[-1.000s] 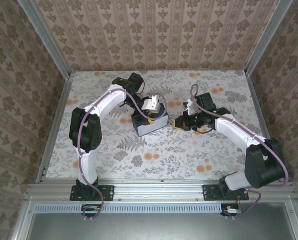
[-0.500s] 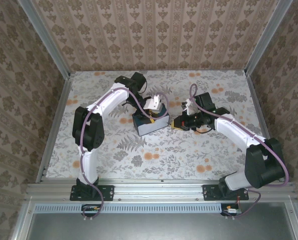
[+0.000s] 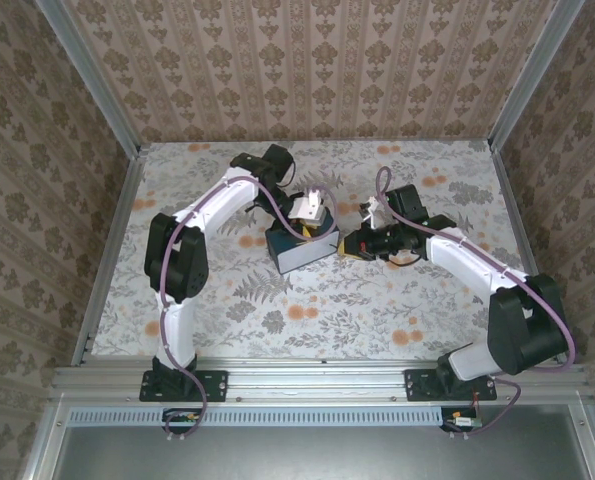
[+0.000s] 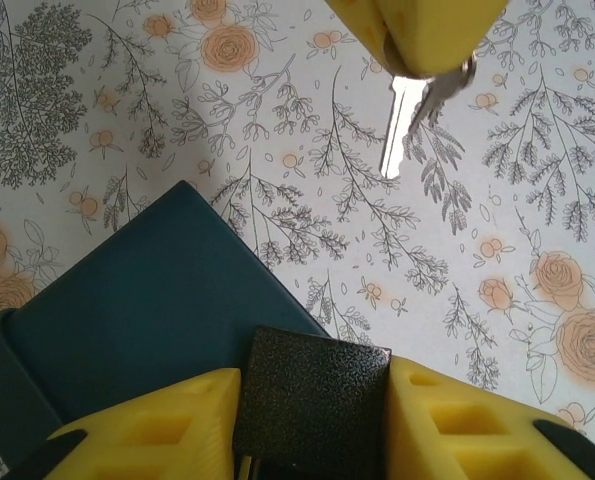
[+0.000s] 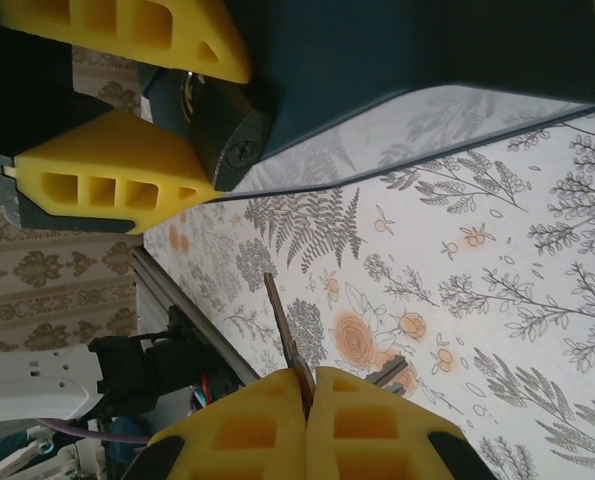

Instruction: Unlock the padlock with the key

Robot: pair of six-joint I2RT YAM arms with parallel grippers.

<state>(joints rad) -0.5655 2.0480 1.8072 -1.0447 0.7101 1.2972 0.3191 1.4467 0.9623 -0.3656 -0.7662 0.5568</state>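
Observation:
My left gripper (image 4: pixel 312 400) (image 3: pixel 313 222) is closing on the small padlock (image 4: pixel 312 385), whose dark textured body sits between the yellow fingers just over the blue box's edge. In the right wrist view the padlock (image 5: pixel 232 140) shows its keyhole end, facing the key. My right gripper (image 5: pixel 307 385) (image 3: pixel 353 243) is shut on the silver key (image 5: pixel 282 325), blade pointing out toward the padlock with a gap between them. From the left wrist view the key (image 4: pixel 398 125) hangs from the right gripper's yellow fingers (image 4: pixel 417 30), a second key beside it.
The dark blue box (image 3: pixel 299 250) (image 4: pixel 127 300) (image 5: pixel 407 50) lies on the floral tablecloth (image 3: pixel 307 310) directly under and beside the left gripper. Patterned walls and metal frame posts (image 3: pixel 107 110) enclose the table on three sides.
The right gripper with the key has crept slightly left toward the padlock. The left gripper with the padlock shifted a little over the blue box.

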